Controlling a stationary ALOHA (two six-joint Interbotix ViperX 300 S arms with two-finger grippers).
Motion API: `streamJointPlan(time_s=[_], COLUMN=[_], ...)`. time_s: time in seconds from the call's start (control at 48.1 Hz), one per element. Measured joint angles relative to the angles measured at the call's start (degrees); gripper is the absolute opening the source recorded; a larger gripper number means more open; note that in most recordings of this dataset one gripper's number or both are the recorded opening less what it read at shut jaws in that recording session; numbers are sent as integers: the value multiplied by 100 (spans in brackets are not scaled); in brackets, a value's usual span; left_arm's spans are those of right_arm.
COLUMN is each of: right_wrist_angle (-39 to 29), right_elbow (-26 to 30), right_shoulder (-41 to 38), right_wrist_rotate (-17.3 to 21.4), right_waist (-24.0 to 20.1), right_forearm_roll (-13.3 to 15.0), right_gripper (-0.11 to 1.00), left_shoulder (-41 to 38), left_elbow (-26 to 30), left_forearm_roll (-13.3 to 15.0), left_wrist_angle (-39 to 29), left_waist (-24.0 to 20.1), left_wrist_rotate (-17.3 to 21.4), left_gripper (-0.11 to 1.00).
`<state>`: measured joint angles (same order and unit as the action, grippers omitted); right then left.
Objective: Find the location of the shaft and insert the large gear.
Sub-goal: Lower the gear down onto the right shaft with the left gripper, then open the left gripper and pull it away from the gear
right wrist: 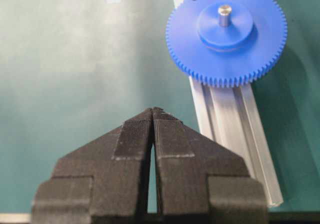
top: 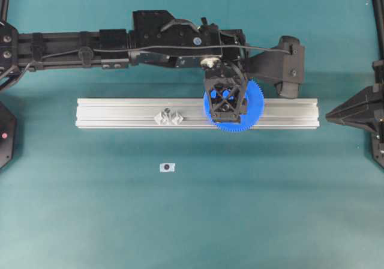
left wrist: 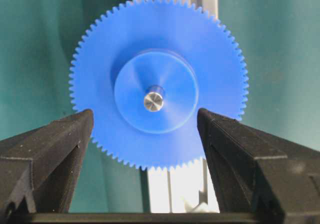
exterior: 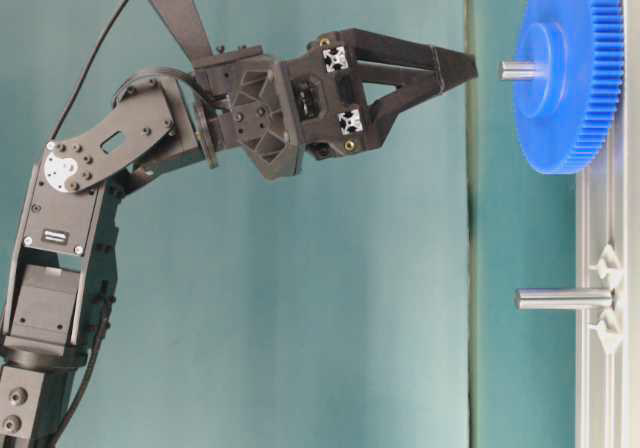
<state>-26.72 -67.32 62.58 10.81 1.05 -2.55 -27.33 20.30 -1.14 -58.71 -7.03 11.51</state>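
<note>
The large gear (top: pixel 234 107) is seen seated on a metal pin on the aluminium rail (top: pixel 120 113), right of the shaft (exterior: pixel 562 298) between its clear brackets. The left gripper (exterior: pixel 470 66) hangs above with fingers spread, holding nothing; the right gripper (right wrist: pixel 152 115) is parked, fingers pressed together. A square, centred lift is judged best.

Aluminium rail (top: pixel 120 113), teal table (top: pixel 240 209) — perhaps white tag (top: pixel 167 167)

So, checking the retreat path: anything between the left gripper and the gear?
Nothing. In the table-level view, only bare air separates the open left gripper from the gear.
</note>
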Motion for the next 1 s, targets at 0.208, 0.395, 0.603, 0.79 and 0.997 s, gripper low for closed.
streamJointPlan(time_s=[0.208, 0.395, 0.603, 0.79, 0.997], right_wrist_angle=[0, 0, -114, -264, -290], right_elbow=[0, 0, -35, -35, -35], right_shoulder=[9, 35, 193, 378, 466], right_wrist_rotate=[0, 0, 0, 0, 0], right_waist=[0, -9, 0, -9, 18], right_forearm_roll=[0, 0, 0, 62, 105], right_gripper=[4, 4, 4, 4, 4], left_shoulder=[35, 158, 439, 835, 1512], left_elbow=[0, 0, -35, -448, -1318], left_forearm_roll=[0, 0, 0, 0, 0], left_wrist_angle=[0, 9, 62, 369, 1063], left_waist=[9, 26, 105, 193, 264], left_wrist_rotate=[-18, -18, -79, -272, -475], left_gripper=[82, 82, 82, 82, 82])
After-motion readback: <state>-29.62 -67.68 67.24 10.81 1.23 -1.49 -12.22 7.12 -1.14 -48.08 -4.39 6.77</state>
